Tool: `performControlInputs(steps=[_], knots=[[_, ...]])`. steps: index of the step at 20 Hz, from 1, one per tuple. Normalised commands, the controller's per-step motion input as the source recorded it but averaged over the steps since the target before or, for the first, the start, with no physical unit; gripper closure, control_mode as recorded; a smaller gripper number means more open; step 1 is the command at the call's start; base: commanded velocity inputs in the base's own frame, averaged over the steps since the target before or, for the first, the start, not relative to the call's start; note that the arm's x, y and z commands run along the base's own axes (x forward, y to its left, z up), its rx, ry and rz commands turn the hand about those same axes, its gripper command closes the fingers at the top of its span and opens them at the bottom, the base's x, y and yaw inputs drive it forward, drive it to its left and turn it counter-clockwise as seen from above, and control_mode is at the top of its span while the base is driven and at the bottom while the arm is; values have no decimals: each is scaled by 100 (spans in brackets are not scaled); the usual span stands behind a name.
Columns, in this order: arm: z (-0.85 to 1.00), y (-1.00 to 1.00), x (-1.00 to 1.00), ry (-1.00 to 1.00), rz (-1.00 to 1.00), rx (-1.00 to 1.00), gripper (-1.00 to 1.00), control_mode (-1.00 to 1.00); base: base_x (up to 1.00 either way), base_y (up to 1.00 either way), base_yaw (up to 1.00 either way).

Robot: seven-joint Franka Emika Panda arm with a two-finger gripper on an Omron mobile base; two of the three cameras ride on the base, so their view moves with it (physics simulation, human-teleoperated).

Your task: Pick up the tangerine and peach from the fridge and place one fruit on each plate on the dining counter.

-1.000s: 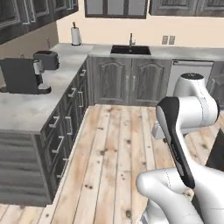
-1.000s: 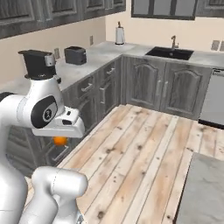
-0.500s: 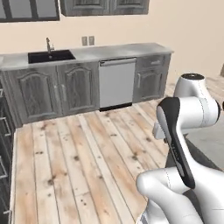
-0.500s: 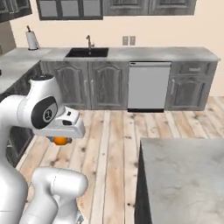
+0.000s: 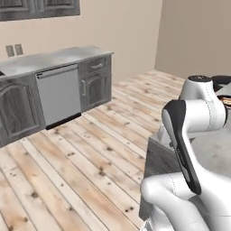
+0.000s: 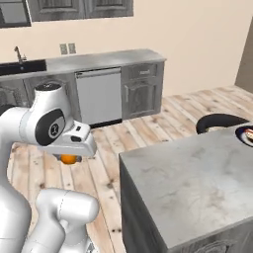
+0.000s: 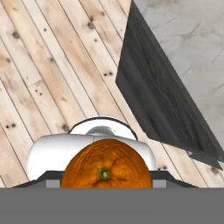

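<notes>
Hand point(image 6: 69, 157) clamped on tangerine point(image 7: 105, 168) (stem end facing camera), held over the wooden floor point(image 5: 90, 153) just beside the dining surface point(image 6: 197, 183); dark plate point(image 6: 220, 121) sits at its far end.

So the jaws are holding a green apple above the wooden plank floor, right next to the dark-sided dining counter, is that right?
Not quite: the fruit is a round orange tangerine, not a green apple. The hand view shows it in the jaws above the pale wooden plank floor, next to the dark-sided dining counter with the light grey marbled top.
</notes>
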Motion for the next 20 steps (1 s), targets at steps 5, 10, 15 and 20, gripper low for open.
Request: performControlInputs(steps=[5, 10, 15, 20], knots=[[0, 0, 0, 0, 0, 0, 100, 100, 65, 64, -36], [0, 0, 0, 0, 0, 0, 100, 100, 51, 89, -30], [0, 0, 0, 0, 0, 0, 100, 100, 29, 84, -43], [0, 0, 0, 0, 0, 0, 100, 100, 63, 80, -63]])
